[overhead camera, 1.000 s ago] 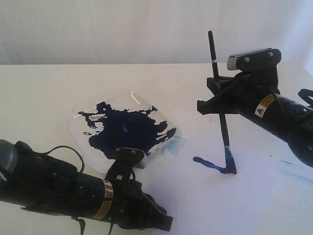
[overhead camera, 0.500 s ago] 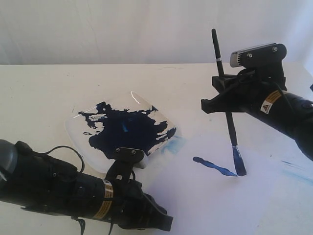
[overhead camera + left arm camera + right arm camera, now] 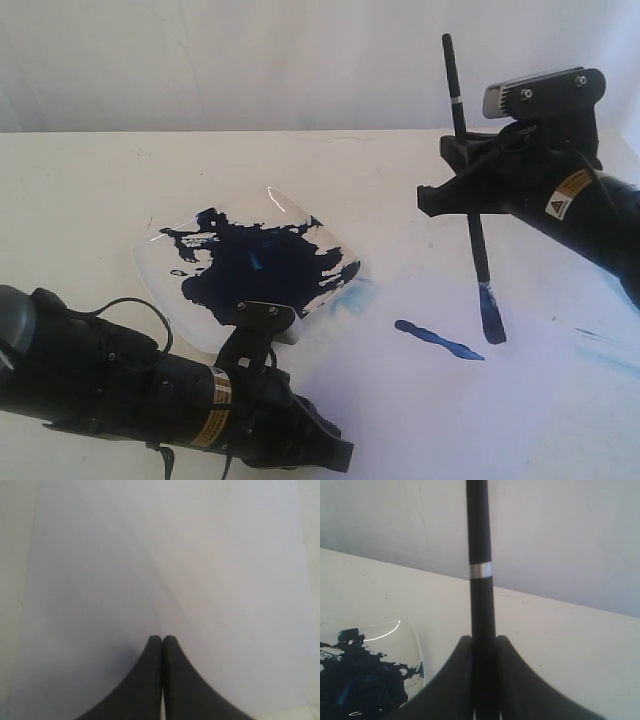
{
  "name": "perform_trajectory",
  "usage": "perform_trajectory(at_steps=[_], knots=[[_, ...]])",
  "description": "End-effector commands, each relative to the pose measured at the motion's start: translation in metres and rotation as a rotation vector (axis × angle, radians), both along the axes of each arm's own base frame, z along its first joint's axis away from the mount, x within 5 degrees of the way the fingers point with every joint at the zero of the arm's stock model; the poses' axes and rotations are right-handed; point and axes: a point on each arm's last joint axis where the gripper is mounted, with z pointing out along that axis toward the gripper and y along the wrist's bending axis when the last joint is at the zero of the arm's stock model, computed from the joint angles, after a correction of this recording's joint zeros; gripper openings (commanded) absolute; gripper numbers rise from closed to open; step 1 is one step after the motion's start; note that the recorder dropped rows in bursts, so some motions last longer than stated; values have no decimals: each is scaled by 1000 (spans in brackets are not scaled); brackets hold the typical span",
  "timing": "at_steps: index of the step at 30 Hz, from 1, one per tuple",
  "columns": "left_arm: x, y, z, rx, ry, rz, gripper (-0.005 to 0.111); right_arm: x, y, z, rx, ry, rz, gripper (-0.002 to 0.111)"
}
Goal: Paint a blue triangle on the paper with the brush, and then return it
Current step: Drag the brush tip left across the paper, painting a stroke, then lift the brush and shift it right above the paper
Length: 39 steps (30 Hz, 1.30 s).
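The brush [image 3: 476, 250] is gripped at mid-handle by the right gripper [image 3: 466, 190], whose jaws are closed narrowly on it, toward the right edge of the counter [image 3: 80, 180]. It is tilted slightly from upright, bristles down over the paper [image 3: 450, 420], just beside the right end of a single blue stroke [image 3: 437, 340]. Whether the bristles touch the sheet cannot be told.

The paper is spread over the near right part of the counter, and open sheet is seen all around the stroke. The left gripper [image 3: 162, 640] is pressed shut on nothing, over bare paper by the near edge, with its arm laid along that edge.

A clear dish [image 3: 160, 295] of dark paint is set mid-counter, at the paper's left corner and well apart from the brush. A faint blue smear [image 3: 600, 345] is seen by the right edge. The far edge is bounded by a white wall [image 3: 250, 60].
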Motion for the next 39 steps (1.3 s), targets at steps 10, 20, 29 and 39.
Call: perform_trajectory(at_steps=[10,20,29,39], knots=[[-1,9,-9,90,-11,7,0,-16,11,19,81,-30,175,0],[-1,9,-9,90,-11,7,0,-21,19,38,166,-94,385,0],[-1,9,-9,91,-14,4,0,-9,0,57,249,-81,726,0],[-1,9,-9,91,-14,4,0,28,-4,29,184,108,777,0]])
